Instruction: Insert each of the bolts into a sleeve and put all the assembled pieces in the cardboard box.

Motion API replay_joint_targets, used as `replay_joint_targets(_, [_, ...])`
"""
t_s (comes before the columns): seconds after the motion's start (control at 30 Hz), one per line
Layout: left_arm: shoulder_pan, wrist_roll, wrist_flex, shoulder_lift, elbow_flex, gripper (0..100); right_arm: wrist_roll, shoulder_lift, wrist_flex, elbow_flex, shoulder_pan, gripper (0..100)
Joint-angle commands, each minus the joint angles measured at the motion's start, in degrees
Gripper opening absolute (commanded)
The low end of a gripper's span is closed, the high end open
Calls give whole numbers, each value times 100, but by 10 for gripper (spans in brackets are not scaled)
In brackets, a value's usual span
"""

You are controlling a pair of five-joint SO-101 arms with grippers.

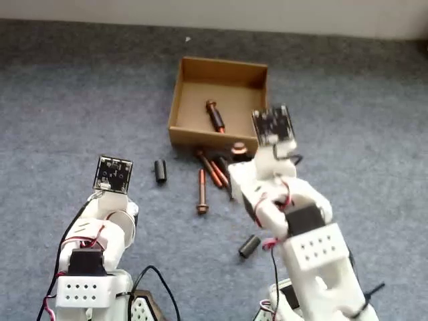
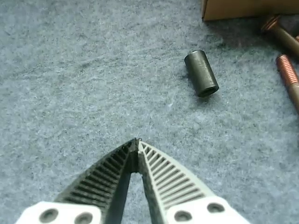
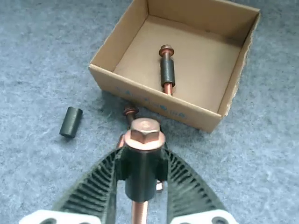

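Note:
My right gripper (image 3: 142, 158) is shut on a copper bolt inside a black sleeve (image 3: 140, 179), held upright just in front of the cardboard box (image 3: 119, 46). One assembled bolt and sleeve (image 3: 167, 70) lies in the box (image 1: 180, 100). Loose bolts (image 1: 201, 190) lie on the carpet before the box, one (image 3: 129, 113) right under the held piece. A loose sleeve (image 2: 202, 73) lies ahead of my left gripper (image 2: 138, 143), which is shut on nothing, low over the carpet. Another sleeve (image 1: 249, 246) lies beside the right arm.
Grey carpet covers the whole work area. The left arm (image 1: 100, 227) stands at the near left, the right arm (image 1: 294, 221) at the near right. Two bolts (image 2: 287, 74) and a box corner (image 2: 243, 9) lie beyond the loose sleeve.

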Motion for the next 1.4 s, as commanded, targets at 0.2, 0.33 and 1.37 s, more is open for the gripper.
replay_joint_targets(0.2, [-57,-53,-149,-31,-13,7,-35,2536,-2185,-1719,681,4])
replay_joint_targets(0.33, [-48,-62,-290,-31,84,7,-35,3196,-3037,-1745,681,4])
replay_joint_targets(1.37, [-48,-62,-492,-31,251,8,-53,5780,-5077,-1745,655,163])
